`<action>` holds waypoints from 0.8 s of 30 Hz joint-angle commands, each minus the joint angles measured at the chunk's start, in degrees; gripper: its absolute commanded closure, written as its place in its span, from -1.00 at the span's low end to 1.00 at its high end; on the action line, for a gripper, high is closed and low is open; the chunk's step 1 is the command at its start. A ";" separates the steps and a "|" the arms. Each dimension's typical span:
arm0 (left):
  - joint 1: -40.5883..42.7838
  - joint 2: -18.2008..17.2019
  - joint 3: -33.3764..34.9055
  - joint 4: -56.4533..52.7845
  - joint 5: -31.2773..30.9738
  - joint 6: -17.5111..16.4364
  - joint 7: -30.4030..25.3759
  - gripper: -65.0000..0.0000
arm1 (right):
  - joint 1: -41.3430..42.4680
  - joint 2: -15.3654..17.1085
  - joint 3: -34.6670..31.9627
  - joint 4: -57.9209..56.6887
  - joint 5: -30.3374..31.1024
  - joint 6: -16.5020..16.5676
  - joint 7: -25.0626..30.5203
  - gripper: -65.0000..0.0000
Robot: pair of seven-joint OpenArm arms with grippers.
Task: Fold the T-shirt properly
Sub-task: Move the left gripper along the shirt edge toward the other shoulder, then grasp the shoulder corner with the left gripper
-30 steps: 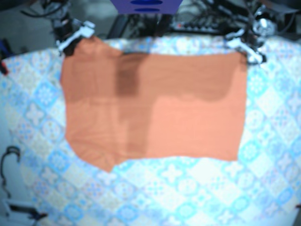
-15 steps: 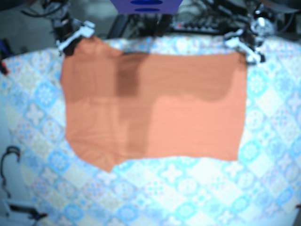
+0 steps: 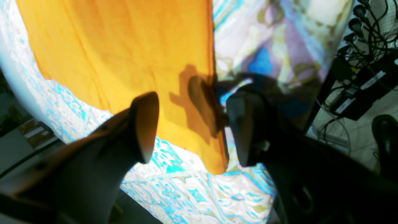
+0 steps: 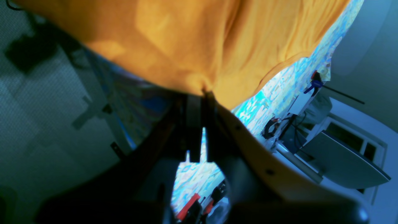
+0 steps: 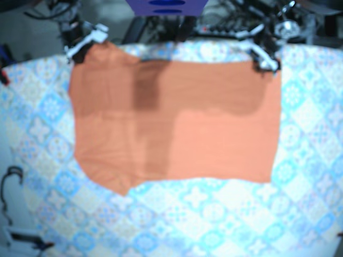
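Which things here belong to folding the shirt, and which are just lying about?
Job: orange T-shirt; right gripper, pinching its fabric; left gripper, open over its edge.
Lying about: patterned tablecloth; cables.

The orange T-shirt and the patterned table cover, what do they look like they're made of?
T-shirt: probably thin, matte cotton-type knit; it lies limp with soft creases and no shine. Table cover: seemingly printed cloth or vinyl with a blue tile pattern, but blur leaves the finish open.
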 commanded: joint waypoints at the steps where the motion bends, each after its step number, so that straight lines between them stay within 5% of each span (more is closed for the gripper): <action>1: -0.12 -0.64 -0.56 0.58 -0.01 0.18 0.26 -0.17 | -0.42 0.72 0.25 0.84 -0.16 -0.86 -0.27 0.99; 24: -1.71 -0.90 -3.20 -0.13 -3.26 0.18 2.46 -0.17 | -0.34 0.72 0.25 0.40 -0.16 -0.86 -0.27 0.99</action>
